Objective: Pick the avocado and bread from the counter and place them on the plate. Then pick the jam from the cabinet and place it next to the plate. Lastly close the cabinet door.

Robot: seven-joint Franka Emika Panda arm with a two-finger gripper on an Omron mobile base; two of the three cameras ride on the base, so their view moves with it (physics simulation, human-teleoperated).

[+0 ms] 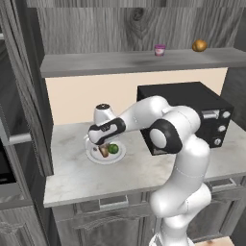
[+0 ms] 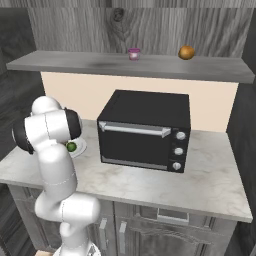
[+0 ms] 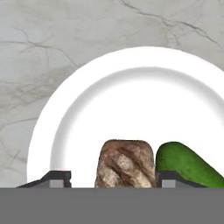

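In the hand view the gripper (image 3: 113, 178) has its fingers (image 3: 56, 178) spread wide, the bread (image 3: 125, 164) between them without touching either tip. The avocado (image 3: 186, 165) lies just beside the bread at its 3 o'clock, both on the plate (image 3: 78, 109) on the counter (image 1: 144, 168). The jam (image 1: 159, 50) sits on the cabinet (image 1: 120, 62) shelf, an orange-brown fruit (image 1: 199, 45) at its 3 o'clock, above the microwave (image 2: 145, 130).

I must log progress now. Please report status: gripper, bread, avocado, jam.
Gripper open, astride bread on plate. Avocado on plate beside bread. Jam on cabinet shelf, orange-brown fruit farther along.
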